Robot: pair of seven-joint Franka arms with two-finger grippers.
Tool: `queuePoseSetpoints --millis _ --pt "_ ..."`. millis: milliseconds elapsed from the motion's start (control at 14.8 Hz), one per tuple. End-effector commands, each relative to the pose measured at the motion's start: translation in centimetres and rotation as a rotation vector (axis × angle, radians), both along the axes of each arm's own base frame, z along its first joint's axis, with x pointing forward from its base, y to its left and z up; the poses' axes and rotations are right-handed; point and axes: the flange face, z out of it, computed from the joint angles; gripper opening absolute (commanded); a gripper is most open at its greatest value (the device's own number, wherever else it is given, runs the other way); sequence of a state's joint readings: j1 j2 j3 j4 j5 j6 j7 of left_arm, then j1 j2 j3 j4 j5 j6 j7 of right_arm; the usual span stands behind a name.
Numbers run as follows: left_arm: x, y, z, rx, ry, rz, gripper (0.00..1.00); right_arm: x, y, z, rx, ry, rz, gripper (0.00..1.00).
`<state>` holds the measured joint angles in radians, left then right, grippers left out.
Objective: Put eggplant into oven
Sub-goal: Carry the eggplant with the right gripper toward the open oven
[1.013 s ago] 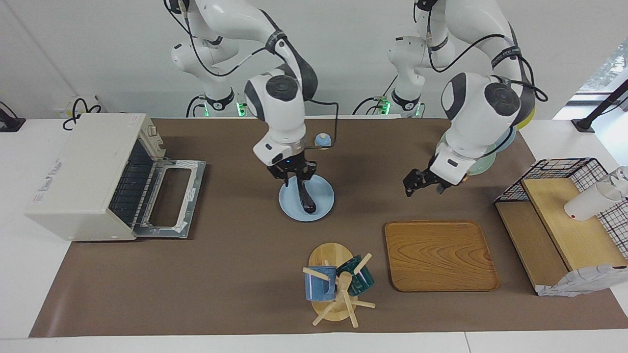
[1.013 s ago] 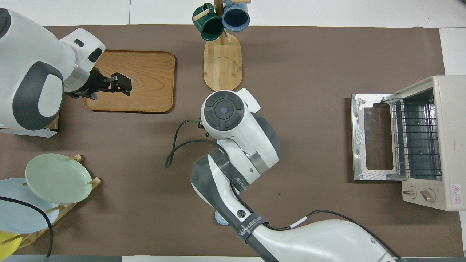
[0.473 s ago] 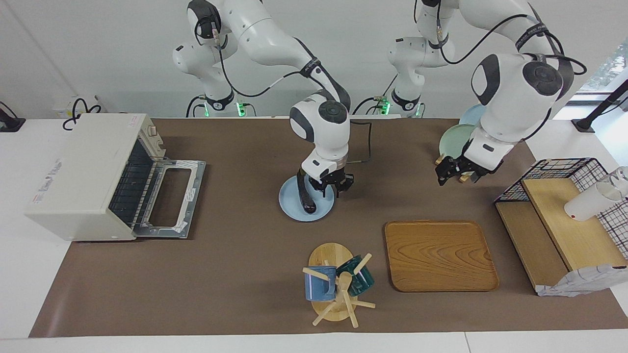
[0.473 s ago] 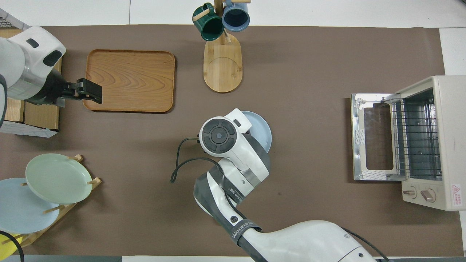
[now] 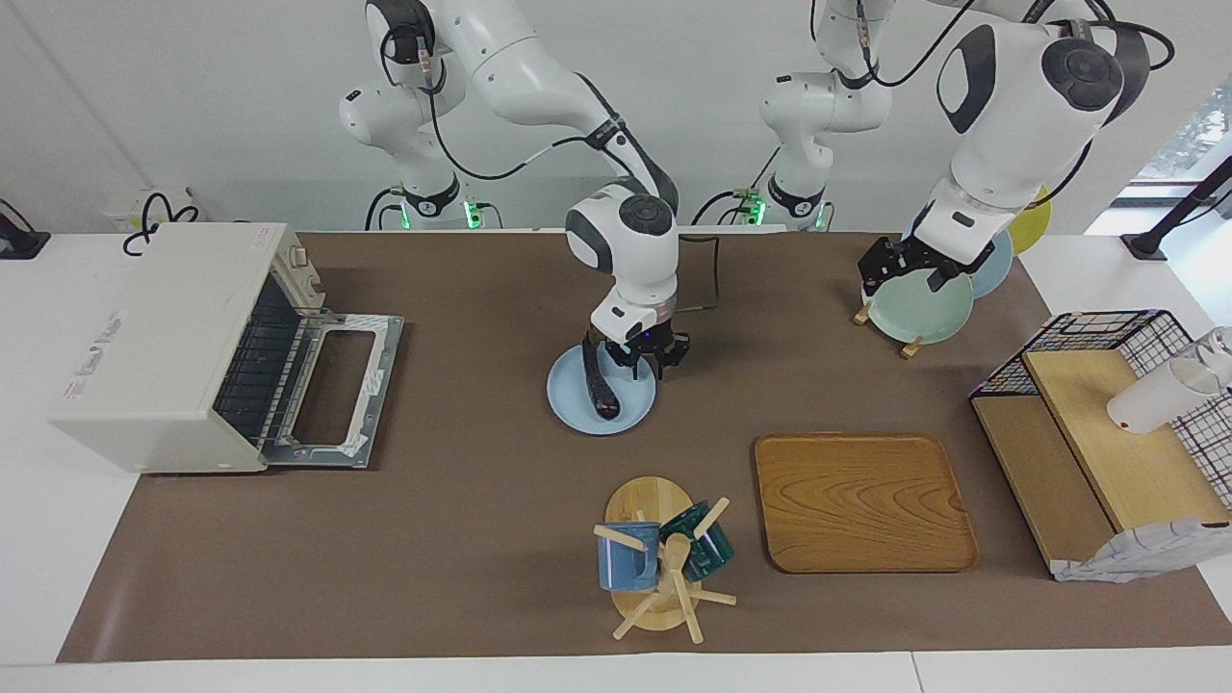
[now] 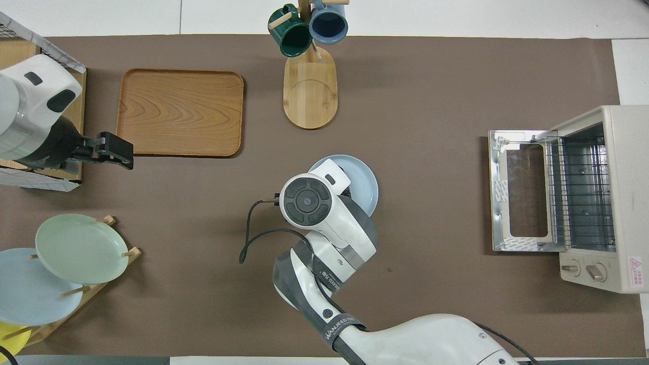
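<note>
Hovering low over the blue plate (image 5: 576, 402) in the middle of the table, the right gripper (image 5: 642, 358) points down at the plate's edge nearer the robots; its fingers stand partly apart, and whether they hold anything I cannot tell, though nothing shows between them in the facing view. The eggplant (image 5: 598, 380) lies along the plate just beside that gripper, toward the right arm's end, one end lifted near the gripper's body and the other resting on the plate; whether the gripper touches it cannot be made out. In the overhead view the right arm's wrist covers most of the plate and hides the eggplant. Toward the right arm's end of the table the oven (image 5: 164, 344) stands with its glass door (image 5: 337, 389) dropped flat and its wire rack (image 6: 578, 188) showing, well apart from the plate. The left gripper (image 5: 890, 269) hangs open and empty high above the table, to the side of the plate rack (image 6: 81, 289), still drawing back. A wooden tray (image 5: 861, 501) and a mug tree (image 5: 659, 558) sit farther from the robots.
</note>
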<state>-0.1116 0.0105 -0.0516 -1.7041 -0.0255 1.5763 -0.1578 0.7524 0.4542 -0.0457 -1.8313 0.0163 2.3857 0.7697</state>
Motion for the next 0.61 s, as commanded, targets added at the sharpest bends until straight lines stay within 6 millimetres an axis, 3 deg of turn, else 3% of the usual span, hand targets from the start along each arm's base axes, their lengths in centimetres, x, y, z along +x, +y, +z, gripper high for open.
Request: queuePoseSetpoints --millis 0,68,203,405,540 --pt "-1.8 0.9 -0.7 0.014 -0.027 -0.010 1.00 -0.8 -0.7 0.5 -0.008 -0.008 0.014 0.14" --pt "-1.4 0.9 -0.4 0.010 -0.042 -0.008 1.00 -0.8 -0.7 0.8 -0.014 -0.003 0.015 0.00" --pt "-0.7 1.1 1.7 -0.007 -0.085 0.005 1.00 -0.4 -0.6 1.9 -0.079 0.020 0.038 0.00" --pt "-0.8 1.4 3.0 -0.006 -0.091 0.007 1.00 0.7 -1.2 5.4 -0.275 0.030 0.092 0.00" --pt "-0.7 1.5 3.1 -0.009 -0.102 0.006 1.00 1.2 -5.0 7.6 -0.332 0.064 0.052 0.00"
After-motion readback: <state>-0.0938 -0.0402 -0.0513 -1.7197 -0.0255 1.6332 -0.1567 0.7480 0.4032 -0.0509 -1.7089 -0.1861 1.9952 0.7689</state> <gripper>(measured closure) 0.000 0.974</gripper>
